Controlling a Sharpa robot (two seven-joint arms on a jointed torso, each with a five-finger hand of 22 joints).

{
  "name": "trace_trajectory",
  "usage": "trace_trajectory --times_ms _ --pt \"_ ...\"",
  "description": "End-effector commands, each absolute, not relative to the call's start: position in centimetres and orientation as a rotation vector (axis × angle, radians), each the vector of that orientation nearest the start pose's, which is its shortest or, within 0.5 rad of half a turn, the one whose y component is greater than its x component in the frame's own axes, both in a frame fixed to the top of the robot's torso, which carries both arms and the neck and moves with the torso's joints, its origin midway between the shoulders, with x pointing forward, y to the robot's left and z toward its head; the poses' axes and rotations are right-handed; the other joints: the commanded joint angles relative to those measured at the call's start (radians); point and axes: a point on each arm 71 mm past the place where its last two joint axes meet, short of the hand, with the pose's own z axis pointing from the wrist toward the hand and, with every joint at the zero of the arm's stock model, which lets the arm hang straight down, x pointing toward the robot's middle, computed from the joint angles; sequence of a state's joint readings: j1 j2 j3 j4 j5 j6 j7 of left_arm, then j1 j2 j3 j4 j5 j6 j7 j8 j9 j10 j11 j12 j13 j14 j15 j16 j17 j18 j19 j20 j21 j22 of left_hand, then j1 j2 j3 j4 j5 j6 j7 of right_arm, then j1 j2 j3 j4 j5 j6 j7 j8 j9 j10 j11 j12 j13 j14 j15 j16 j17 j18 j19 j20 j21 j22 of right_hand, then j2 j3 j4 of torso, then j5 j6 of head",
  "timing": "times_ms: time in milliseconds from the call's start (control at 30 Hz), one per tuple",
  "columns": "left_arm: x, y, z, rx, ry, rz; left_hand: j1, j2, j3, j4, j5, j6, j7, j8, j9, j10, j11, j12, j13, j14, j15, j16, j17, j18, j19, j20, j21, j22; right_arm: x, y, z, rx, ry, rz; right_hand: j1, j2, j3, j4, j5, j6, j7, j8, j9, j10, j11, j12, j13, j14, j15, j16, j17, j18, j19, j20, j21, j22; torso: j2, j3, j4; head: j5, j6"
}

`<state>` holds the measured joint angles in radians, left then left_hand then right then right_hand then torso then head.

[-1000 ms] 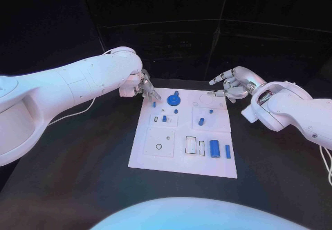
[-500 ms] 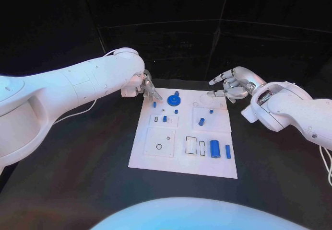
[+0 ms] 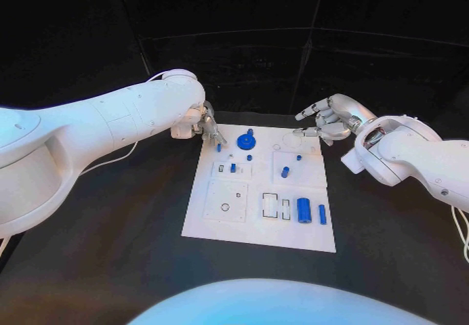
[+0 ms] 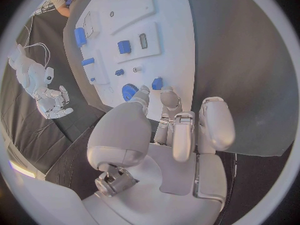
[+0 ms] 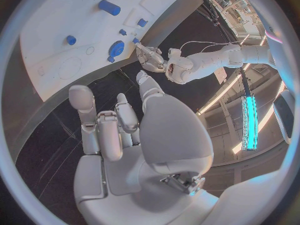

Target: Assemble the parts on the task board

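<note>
Left hand (image 3: 207, 126) reaches fingers-down over the task board's (image 3: 220, 227) far corner.

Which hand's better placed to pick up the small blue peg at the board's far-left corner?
Left. The left hand hangs right over the task board's far-left corner, fingertips beside the small blue peg. The right hand hovers past the far-right corner, open.

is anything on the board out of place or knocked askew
Nothing stands out. The task board lies flat on the table, and the blue parts, such as the large cylinder and the round disc, sit tidily on it. The left hand has its fingers at the board's far corner; the right hand holds nothing.
</note>
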<state>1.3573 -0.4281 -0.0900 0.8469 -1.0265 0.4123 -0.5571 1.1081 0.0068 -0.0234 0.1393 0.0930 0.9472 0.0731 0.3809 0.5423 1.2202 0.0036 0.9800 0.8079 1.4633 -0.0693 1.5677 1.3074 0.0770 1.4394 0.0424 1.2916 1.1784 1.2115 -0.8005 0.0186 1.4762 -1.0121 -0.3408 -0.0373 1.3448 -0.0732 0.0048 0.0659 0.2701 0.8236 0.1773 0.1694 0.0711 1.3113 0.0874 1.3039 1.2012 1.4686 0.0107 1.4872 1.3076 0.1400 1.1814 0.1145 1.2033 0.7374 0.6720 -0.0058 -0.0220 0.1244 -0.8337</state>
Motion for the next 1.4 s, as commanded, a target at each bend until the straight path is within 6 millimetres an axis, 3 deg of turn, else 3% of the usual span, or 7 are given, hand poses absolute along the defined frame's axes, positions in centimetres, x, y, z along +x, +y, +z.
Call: trace_trajectory --times_ms 33,900,1167,1400 --pt "59.09 20.54 -19.48 -0.219 2.439 -0.104 0.011 0.002 -0.004 -0.002 0.001 0.006 0.001 0.004 -0.002 0.0 -0.005 0.005 -0.002 0.107 0.002 0.003 0.263 0.003 0.006 -0.002 0.006 0.001 50.54 -19.46 -16.06 0.26 1.666 0.925 -0.005 0.006 -0.005 0.003 0.006 -0.003 -0.001 0.007 -0.001 -0.002 0.0 0.0 -0.001 0.06 -0.002 -0.002 0.078 0.008 -0.008 -0.001 -0.005 -0.001 0.0 -0.0001 0.0001 -0.001 -0.001" --pt "59.21 19.87 -19.48 -0.233 2.401 -0.181 0.084 0.064 0.019 -0.034 0.0 0.007 0.0 0.015 -0.022 0.001 -0.007 0.008 -0.016 0.107 0.002 0.003 0.263 0.002 0.008 -0.002 0.009 0.008 50.61 -19.3 -16.1 0.259 1.668 0.926 -0.004 0.007 -0.005 0.004 0.007 -0.003 -0.001 0.007 -0.001 -0.002 0.0 0.0 -0.001 0.061 -0.002 -0.002 0.079 0.008 -0.008 -0.001 -0.006 -0.002 0.0 0.0001 0.0002 -0.001 -0.005" --pt "59.13 19.75 -19.56 -0.237 2.42 -0.204 0.182 0.104 0.101 -0.103 0.001 -0.001 -0.006 0.013 -0.039 -0.008 -0.012 -0.002 -0.031 0.107 -0.003 0.003 0.263 0.002 0.008 -0.006 0.008 0.01 50.62 -19.25 -16.12 0.258 1.67 0.927 -0.004 0.009 -0.005 0.004 0.008 -0.003 -0.001 0.008 -0.001 -0.001 0.0 0.001 0.0 0.061 -0.002 -0.002 0.079 0.008 -0.008 -0.001 -0.006 -0.002 -0.001 0.0004 0.0 -0.002 -0.007" --pt "59.03 19.74 -19.65 -0.231 2.438 -0.203 0.213 0.106 0.225 -0.166 0.004 -0.003 -0.003 0.014 -0.056 -0.012 -0.012 -0.016 -0.052 0.107 -0.002 0.003 0.263 0.001 0.008 -0.007 0.009 0.014 50.6 -19.29 -16.13 0.258 1.672 0.926 -0.004 0.009 -0.005 0.004 0.008 -0.003 -0.001 0.008 -0.001 -0.001 0.0 0.001 0.0 0.061 -0.002 -0.002 0.079 0.008 -0.008 -0.001 -0.006 -0.002 -0.001 0.0003 0.0007 -0.003 -0.006"
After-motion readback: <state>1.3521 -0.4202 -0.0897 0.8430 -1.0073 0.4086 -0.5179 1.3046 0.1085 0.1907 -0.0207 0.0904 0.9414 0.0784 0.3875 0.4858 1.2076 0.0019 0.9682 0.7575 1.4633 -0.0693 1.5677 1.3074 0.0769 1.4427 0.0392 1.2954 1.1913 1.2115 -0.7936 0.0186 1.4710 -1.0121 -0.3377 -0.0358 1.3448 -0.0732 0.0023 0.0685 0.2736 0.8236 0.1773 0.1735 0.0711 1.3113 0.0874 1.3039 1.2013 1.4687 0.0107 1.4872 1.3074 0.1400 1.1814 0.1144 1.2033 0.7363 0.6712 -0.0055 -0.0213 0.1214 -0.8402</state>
